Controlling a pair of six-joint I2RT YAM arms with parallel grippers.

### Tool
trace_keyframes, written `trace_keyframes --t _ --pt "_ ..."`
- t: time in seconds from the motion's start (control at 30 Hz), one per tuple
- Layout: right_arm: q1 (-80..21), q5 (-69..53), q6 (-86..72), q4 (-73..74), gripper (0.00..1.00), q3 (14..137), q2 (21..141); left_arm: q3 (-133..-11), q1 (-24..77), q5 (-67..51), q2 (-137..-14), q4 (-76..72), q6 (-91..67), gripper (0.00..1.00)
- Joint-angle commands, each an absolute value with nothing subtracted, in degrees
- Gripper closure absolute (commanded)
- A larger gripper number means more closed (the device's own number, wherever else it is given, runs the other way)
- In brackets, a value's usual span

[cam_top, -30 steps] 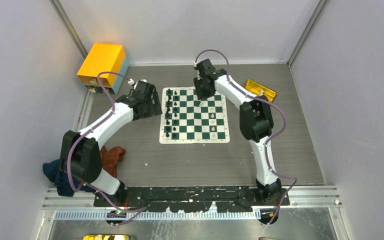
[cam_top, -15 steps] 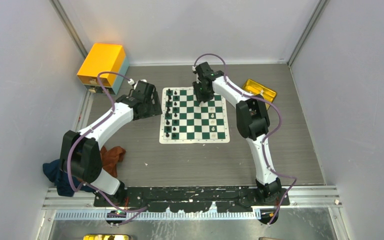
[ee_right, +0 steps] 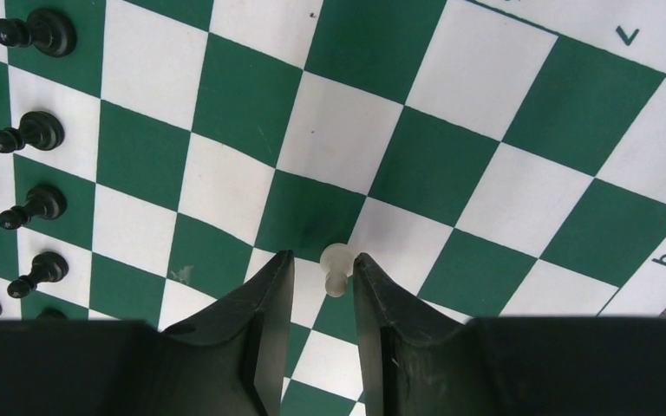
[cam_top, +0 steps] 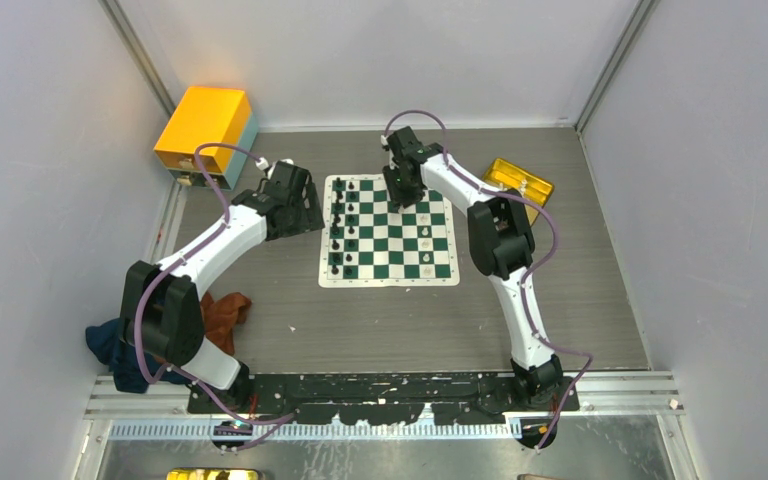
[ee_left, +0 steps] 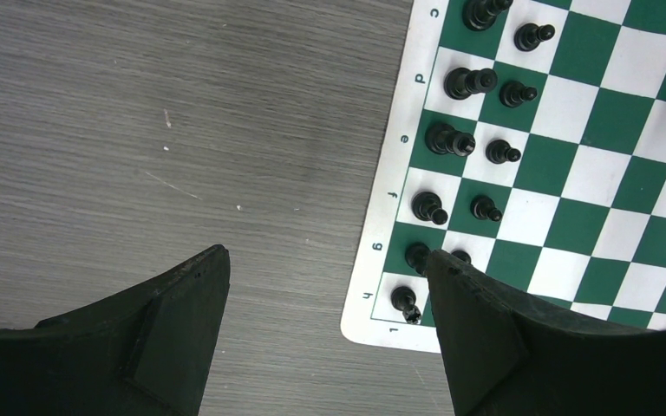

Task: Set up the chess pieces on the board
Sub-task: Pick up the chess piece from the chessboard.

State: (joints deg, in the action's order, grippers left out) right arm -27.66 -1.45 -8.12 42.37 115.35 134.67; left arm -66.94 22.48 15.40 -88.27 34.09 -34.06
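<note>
The board (cam_top: 390,281) lies mid-table, and it shows in the left wrist view (ee_left: 390,173) and the right wrist view (ee_right: 477,78). Black chess pieces (cam_top: 338,225) stand in two rows along its left side (ee_left: 451,139). A few white pieces (cam_top: 426,238) stand on the right. My right gripper (cam_top: 401,192) hangs over the board's far part. Its jaws (ee_right: 323,257) stand a narrow gap apart round a white pawn (ee_right: 336,269). The pawn touches the right finger, with a gap to the left one. My left gripper (cam_top: 295,200) is wide open and empty (ee_left: 327,253) over the table by the board's corner.
An orange-yellow box (cam_top: 205,125) sits at the far left corner. A translucent yellow tray (cam_top: 520,180) lies right of the board. Crumpled cloths (cam_top: 222,315) lie by the left arm's base. Grey walls enclose the table.
My right gripper has come down a little over the board's far edge. The left arm has not moved.
</note>
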Motion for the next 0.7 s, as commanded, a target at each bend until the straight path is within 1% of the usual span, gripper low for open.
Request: trace_keyframes --t 0.0,0.13,0.37,0.53,0.67 --pt "-27.95 -1.67 -8.61 42.25 0.63 116.47 134.03 -67.46 22.23 15.58 -87.84 31.96 -33.80 0.16" --pt "-27.99 -1.58 -8.66 42.19 0.69 116.06 134.02 -67.28 22.24 15.51 -87.87 31.77 -33.75 0.16" --pt "-27.96 -0.98 -8.63 42.10 0.80 115.05 133.71 -66.82 22.15 15.29 -87.86 31.54 -33.85 0.15" --pt "-27.97 -0.24 -8.63 41.36 0.92 113.63 132.55 -66.46 22.14 15.23 -87.75 31.46 -33.99 0.16" --pt "-28.00 -0.18 -8.51 41.18 0.95 113.18 131.66 -66.45 22.15 15.19 -87.54 31.44 -33.98 0.16"
